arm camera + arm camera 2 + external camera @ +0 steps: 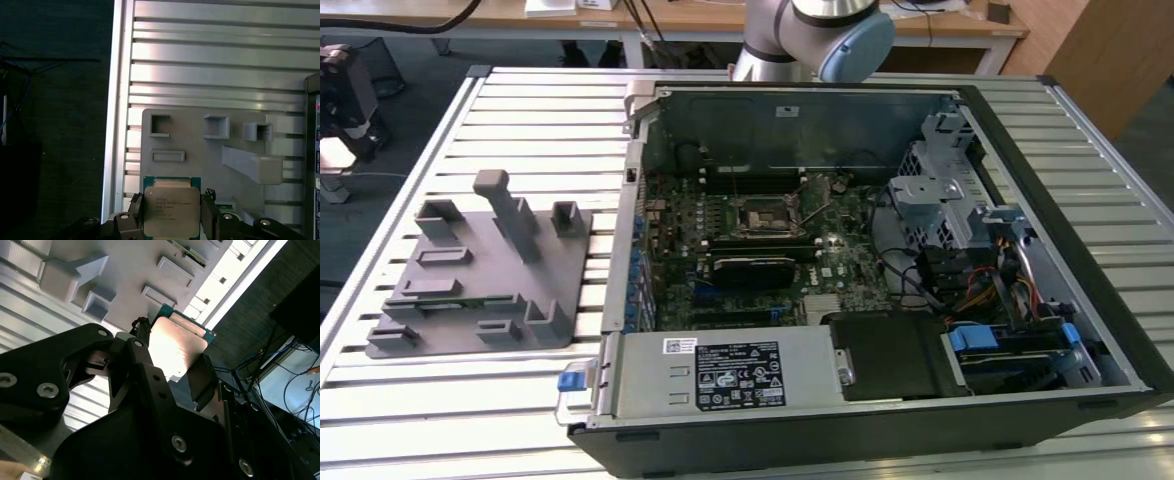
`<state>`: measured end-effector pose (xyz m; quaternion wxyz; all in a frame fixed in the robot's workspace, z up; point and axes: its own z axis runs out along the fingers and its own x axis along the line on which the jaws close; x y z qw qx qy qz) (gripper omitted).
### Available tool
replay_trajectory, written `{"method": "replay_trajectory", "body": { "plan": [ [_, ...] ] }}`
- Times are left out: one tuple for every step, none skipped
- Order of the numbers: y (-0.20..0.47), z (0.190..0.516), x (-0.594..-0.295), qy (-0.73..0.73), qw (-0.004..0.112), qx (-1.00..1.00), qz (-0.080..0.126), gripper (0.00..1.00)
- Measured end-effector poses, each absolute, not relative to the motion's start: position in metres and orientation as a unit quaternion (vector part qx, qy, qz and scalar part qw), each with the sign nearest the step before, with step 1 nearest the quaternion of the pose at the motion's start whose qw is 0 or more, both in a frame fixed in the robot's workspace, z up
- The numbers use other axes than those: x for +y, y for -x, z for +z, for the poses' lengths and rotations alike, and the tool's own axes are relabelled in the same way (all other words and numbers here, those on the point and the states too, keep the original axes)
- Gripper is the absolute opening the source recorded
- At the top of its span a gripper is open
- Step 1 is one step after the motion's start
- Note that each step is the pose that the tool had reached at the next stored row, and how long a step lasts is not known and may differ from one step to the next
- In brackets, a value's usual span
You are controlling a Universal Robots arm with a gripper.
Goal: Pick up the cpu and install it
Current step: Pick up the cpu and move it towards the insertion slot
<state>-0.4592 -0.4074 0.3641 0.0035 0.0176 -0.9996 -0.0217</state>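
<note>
The cpu (171, 209), a flat square chip with a silvery metal top and green rim, sits between my gripper's (171, 216) two dark fingers (136, 212), which are shut on its opposite edges. In the second wrist view the cpu (176, 346) glares brightly in the gripper (172, 365). It is held well above the grey holder tray (200, 162), which lies on the slatted table. The motherboard socket (761, 218) lies inside the open computer case (1067, 250) in the exterior view, where the arm (817, 35) rises at the far edge.
The grey holder tray (480, 270) with raised posts and pockets lies on the slatted table (520, 110) at the exterior view's left of the case. The case holds cables, a drive cage (941, 205) and a power supply (734, 375). The table's edge (112, 125) borders dark floor.
</note>
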Motion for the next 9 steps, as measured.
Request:
{"method": "replay_trajectory", "body": {
  "plan": [
    [0.4592, 0.3650, -0.4073, -0.018, 0.004, -1.000, -0.022, 0.54],
    [0.4592, 0.3658, -0.4072, -0.018, 0.003, -1.000, -0.022, 0.54],
    [0.4592, 0.3669, -0.4072, -0.018, 0.003, -1.000, -0.022, 0.54],
    [0.4592, 0.3681, -0.4071, -0.018, 0.003, -1.000, -0.022, 0.54],
    [0.4592, 0.3692, -0.4071, -0.018, 0.003, -1.000, -0.022, 0.54],
    [0.4592, 0.3701, -0.4071, -0.018, 0.003, -1.000, -0.022, 0.54],
    [0.4592, 0.3713, -0.4070, -0.018, 0.003, -1.000, -0.022, 0.54],
    [0.4592, 0.3723, -0.4071, -0.018, 0.003, -1.000, -0.022, 0.54],
    [0.4592, 0.3733, -0.4071, -0.018, 0.003, -1.000, -0.022, 0.54]
  ]
}}
